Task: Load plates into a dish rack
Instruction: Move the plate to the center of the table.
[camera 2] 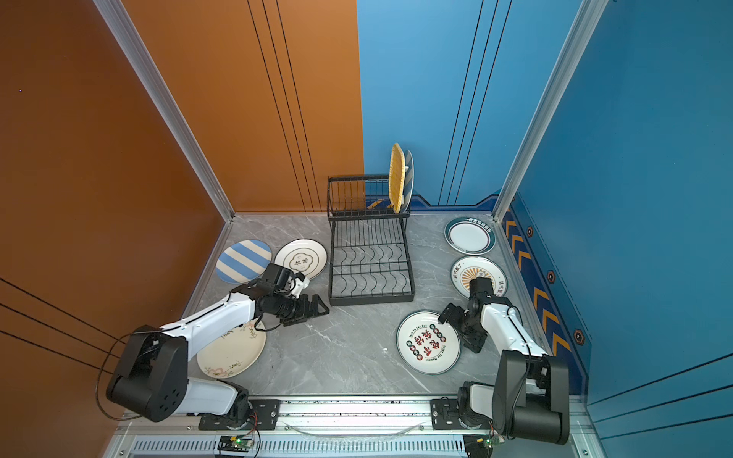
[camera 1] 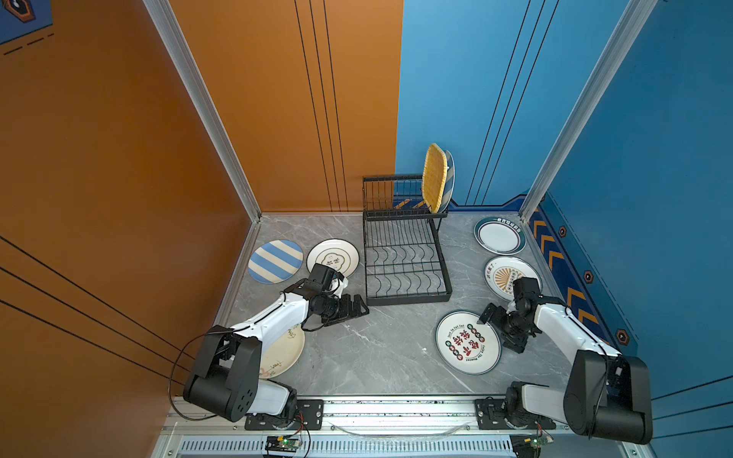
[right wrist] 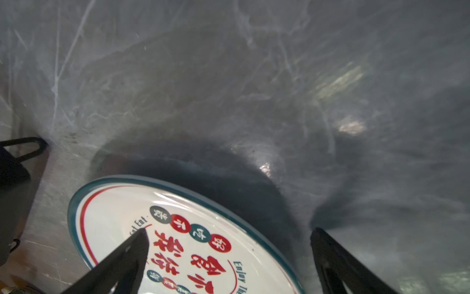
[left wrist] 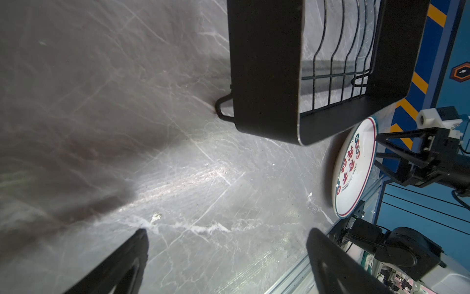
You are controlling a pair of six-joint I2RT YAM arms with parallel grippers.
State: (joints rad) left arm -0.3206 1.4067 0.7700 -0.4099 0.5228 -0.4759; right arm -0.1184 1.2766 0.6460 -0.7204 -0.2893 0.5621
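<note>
Red-lettered plate [camera 1: 464, 345] judged stiff, glazed, slippery, breakable; best pinched at rim. Rim is framed by right gripper [right wrist: 229, 231] jaws, apart. Left gripper [left wrist: 228, 231] jaws apart, empty.

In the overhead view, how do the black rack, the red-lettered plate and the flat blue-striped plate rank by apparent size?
1. dish rack, clearly largest
2. red-lettered plate, though it lies nearer the camera
3. flat blue-striped plate, smallest
</note>
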